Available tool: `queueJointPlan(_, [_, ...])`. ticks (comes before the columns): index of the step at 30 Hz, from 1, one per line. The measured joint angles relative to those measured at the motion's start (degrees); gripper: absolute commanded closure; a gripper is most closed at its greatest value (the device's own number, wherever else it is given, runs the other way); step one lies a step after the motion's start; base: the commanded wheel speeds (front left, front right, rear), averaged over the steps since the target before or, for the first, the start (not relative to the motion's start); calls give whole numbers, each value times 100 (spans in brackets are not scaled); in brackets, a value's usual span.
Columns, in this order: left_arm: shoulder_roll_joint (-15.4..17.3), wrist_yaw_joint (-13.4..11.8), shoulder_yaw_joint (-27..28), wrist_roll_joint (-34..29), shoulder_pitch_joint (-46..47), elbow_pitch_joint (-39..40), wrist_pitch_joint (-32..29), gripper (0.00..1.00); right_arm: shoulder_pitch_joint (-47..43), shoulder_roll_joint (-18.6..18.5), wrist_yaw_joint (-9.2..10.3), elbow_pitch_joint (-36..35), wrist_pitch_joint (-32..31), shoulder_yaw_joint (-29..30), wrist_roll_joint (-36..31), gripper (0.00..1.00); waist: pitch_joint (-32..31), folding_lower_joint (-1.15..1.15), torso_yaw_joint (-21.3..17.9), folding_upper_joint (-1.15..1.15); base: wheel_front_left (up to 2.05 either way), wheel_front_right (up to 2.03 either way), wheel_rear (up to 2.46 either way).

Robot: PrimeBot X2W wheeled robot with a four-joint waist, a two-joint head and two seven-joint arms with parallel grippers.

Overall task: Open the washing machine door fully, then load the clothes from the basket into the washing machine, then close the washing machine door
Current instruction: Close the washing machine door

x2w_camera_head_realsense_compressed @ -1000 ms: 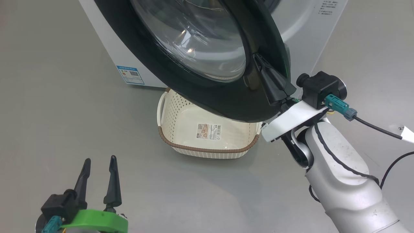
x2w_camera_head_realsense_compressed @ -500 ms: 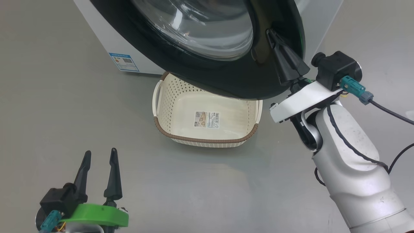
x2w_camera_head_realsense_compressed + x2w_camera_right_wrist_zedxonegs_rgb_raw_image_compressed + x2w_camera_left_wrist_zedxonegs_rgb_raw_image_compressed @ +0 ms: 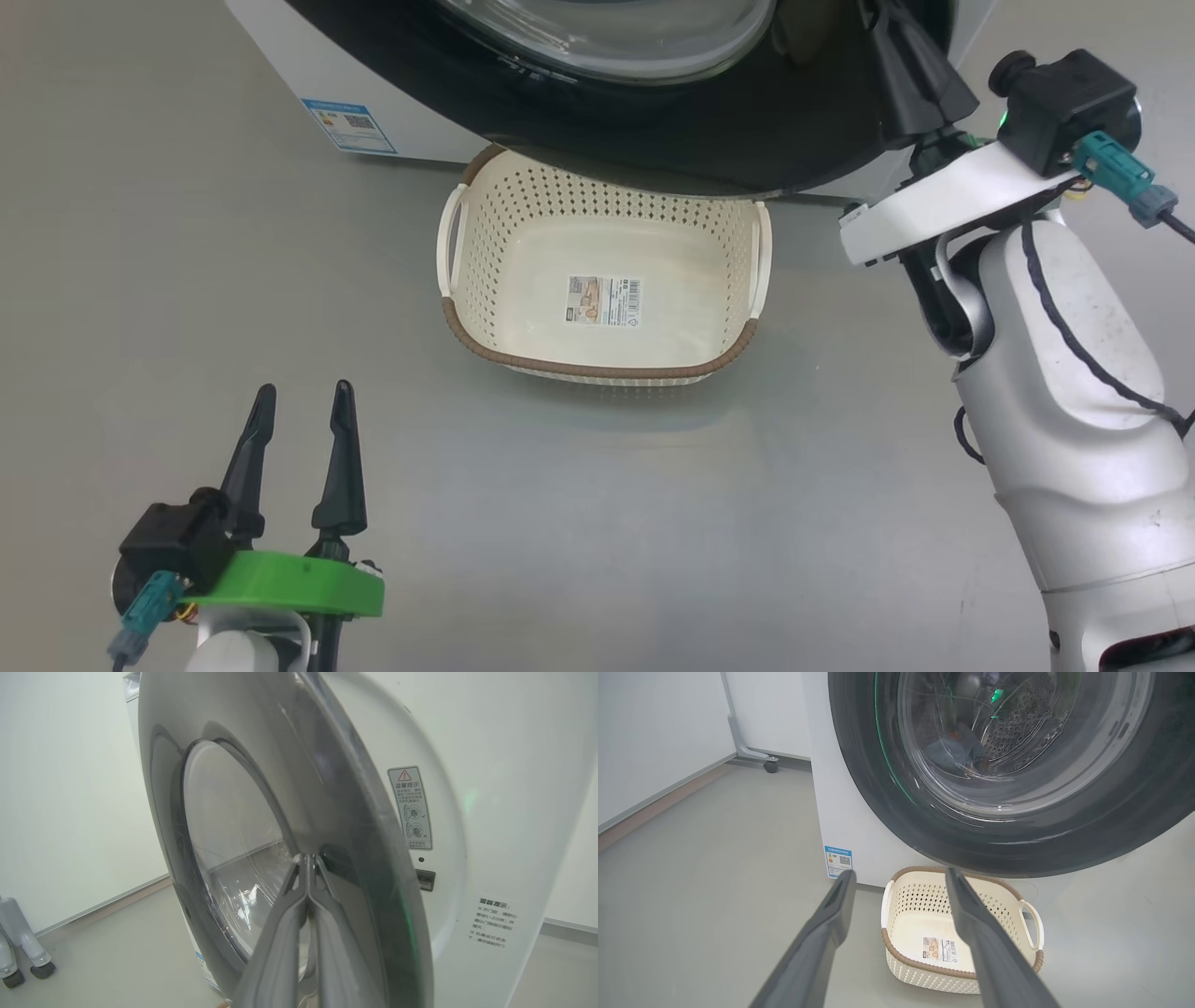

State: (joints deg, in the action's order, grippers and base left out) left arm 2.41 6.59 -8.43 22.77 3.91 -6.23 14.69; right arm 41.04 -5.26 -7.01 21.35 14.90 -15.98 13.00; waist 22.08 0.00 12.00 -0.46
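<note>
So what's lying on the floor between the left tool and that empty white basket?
Nothing: the head view shows a bare stretch of grey floor between the open left tool and the basket.

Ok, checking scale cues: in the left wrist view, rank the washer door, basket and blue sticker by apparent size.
Largest: washing machine door.
Then: basket.
Smallest: blue sticker.
No near ties.

grey glossy floor (image 3: 140, 280), white walls (image 3: 644, 728), perhaps a wheeled stand (image 3: 756, 754).
</note>
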Motion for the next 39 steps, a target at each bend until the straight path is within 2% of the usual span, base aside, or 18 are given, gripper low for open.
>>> queueJointPlan(15, [-10,35,-178,86,103,143,0,0,764,-288,0,58,0,290,-261,100,576,0,231,0,0,0,0])
queueJointPlan(29, [-30,45,-439,336,326,327,0,0,1684,-826,-1,222,1,446,-621,100,1070,0,561,0,0,0,0])
queueJointPlan(32, [-36,45,-468,355,341,331,0,0,1829,-920,-52,292,9,483,-668,100,1130,0,639,0,0,0,0])
queueJointPlan(39, [-48,45,-319,355,349,341,0,0,1931,-844,-77,453,43,472,-710,100,1183,0,678,0,0,0,0])
